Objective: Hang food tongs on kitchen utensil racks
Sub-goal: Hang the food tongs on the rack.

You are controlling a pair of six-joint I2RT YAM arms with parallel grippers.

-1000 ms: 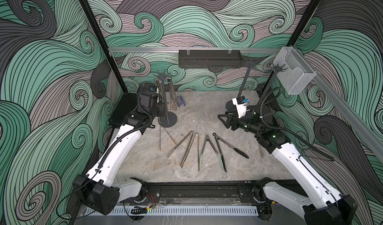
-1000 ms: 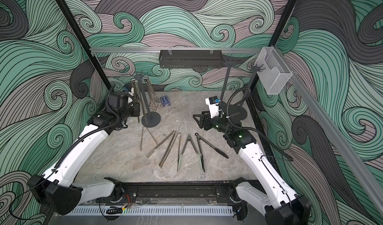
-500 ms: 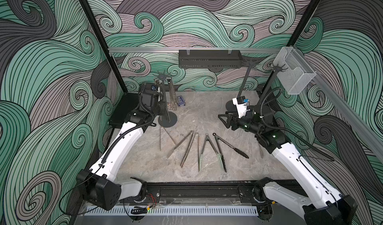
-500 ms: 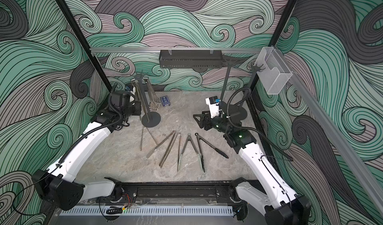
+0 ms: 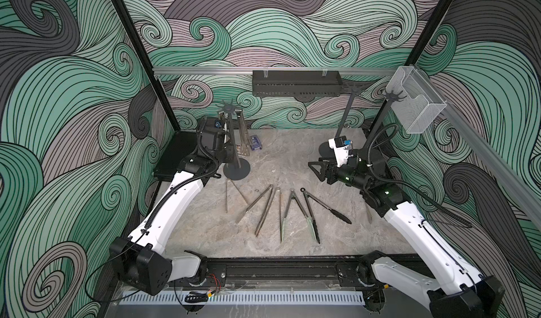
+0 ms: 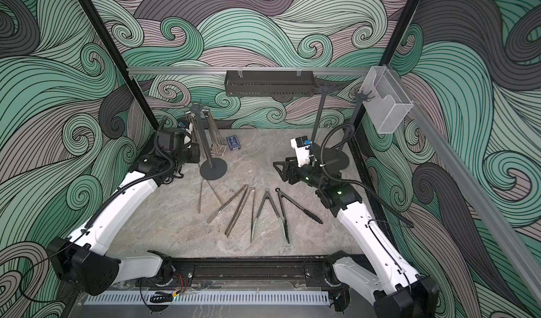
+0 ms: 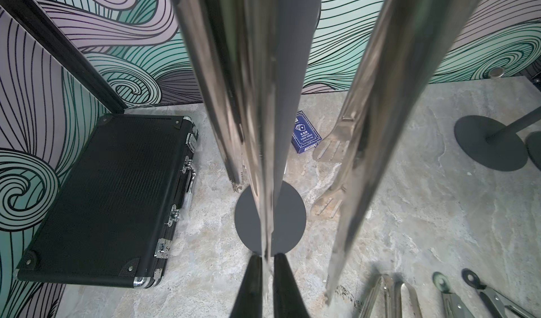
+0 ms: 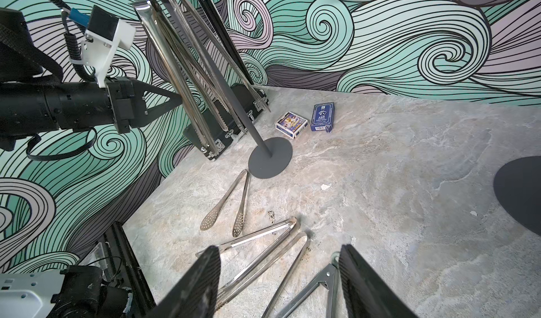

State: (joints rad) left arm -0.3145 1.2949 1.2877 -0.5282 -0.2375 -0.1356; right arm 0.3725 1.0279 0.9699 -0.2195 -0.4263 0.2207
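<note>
Left wrist view: left tool [image 7: 267, 256] pinches steel tongs [image 7: 254, 126] hanging against rack pole [image 7: 288, 97], probably settling them there; right tool [image 8: 279, 249] apart, empty.

Soft, even light falls from above in both top views, leaving the grey table [image 5: 292, 155] bright with only faint, short shadows. Wide-angle distortion makes the straight frame posts lean outward toward the corners. In the left wrist view the hanging tongs [image 7: 389, 97] at the centre are blurred and streaked with white glare, and the table behind is sharp. In the right wrist view the fingers [image 8: 199, 284] of the right pincer [image 8: 279, 247] along the lower edge are out of focus.
</note>
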